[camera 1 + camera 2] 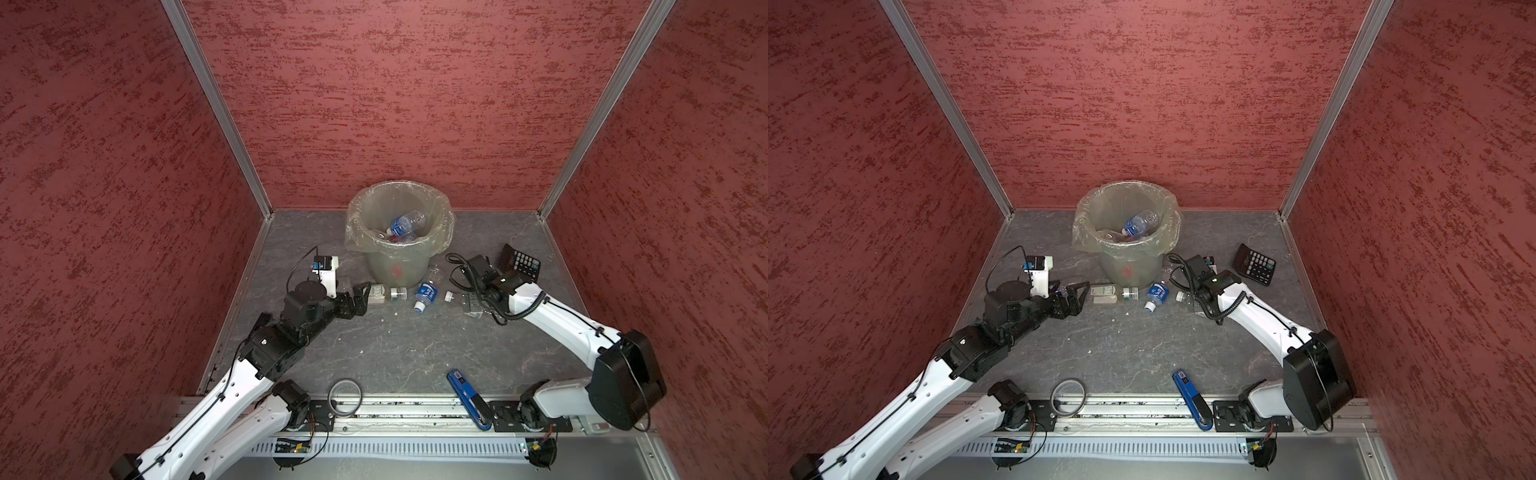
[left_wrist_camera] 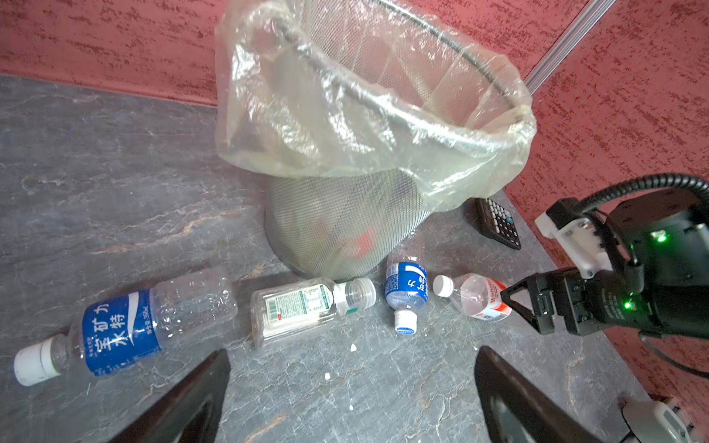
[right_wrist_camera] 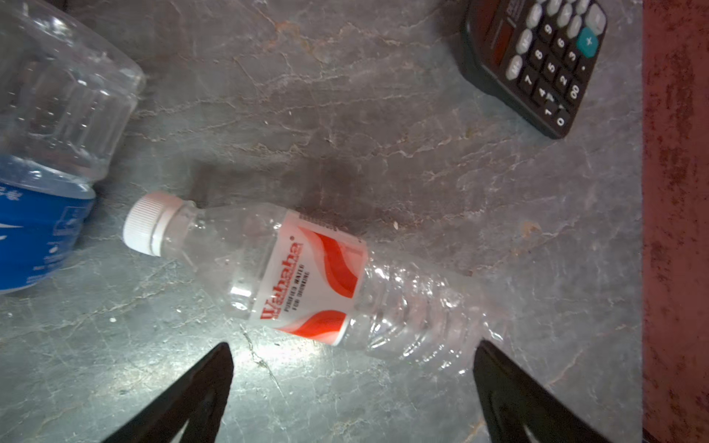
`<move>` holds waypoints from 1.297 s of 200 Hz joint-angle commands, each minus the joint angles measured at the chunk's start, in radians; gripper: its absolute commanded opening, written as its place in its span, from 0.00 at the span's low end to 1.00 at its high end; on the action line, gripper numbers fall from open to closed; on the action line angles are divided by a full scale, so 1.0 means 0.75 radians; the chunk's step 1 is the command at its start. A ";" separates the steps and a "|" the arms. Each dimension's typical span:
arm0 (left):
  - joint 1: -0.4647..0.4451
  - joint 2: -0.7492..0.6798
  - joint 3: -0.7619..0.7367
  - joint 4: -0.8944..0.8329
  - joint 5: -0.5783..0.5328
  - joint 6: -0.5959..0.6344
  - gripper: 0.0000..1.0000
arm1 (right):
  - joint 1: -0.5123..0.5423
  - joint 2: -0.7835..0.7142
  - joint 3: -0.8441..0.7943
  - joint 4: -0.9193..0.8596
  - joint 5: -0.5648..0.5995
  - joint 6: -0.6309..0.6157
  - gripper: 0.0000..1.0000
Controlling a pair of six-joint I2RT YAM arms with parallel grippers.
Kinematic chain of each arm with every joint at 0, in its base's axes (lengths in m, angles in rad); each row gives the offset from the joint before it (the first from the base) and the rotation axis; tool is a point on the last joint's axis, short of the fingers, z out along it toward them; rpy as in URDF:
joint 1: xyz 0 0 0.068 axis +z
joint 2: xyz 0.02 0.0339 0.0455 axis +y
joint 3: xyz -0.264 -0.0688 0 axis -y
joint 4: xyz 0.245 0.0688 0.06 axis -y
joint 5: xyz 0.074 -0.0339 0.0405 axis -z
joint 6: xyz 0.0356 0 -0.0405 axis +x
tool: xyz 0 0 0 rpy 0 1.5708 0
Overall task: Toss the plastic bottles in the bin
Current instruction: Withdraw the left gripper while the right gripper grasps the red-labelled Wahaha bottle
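Note:
The bin (image 1: 395, 266), lined with a clear bag, stands at the back and holds several plastic bottles (image 1: 405, 224). On the floor in front of it lie a large blue-label bottle (image 2: 119, 330), a squarish white-label bottle (image 2: 303, 307), a small blue-label bottle (image 2: 406, 287) and a red-label bottle (image 3: 307, 280). My left gripper (image 2: 351, 356) is open, high over bare floor just short of the squarish bottle (image 1: 384, 294). My right gripper (image 3: 353, 353) is open above the red-label bottle, which lies just beyond its fingertips, untouched.
A black calculator (image 1: 519, 264) lies by the right wall behind my right arm. A blue-and-black stapler-like tool (image 1: 467, 399) and a tape ring (image 1: 345, 397) rest at the front edge by the rail. Red walls close in three sides.

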 commanded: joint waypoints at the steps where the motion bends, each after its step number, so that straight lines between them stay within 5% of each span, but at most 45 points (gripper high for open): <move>1: 0.017 -0.031 -0.061 -0.024 0.047 -0.021 1.00 | -0.038 0.056 0.061 -0.060 -0.036 -0.050 0.99; 75: 0.140 -0.055 -0.192 0.089 0.222 -0.052 1.00 | -0.038 0.241 0.073 -0.026 -0.255 -0.122 0.99; 174: 0.279 -0.017 -0.232 0.169 0.406 -0.075 0.99 | -0.052 0.442 0.203 -0.024 -0.218 -0.166 0.98; 259: 0.282 0.001 -0.240 0.162 0.435 -0.107 1.00 | -0.051 0.339 0.032 0.139 -0.368 -0.086 0.76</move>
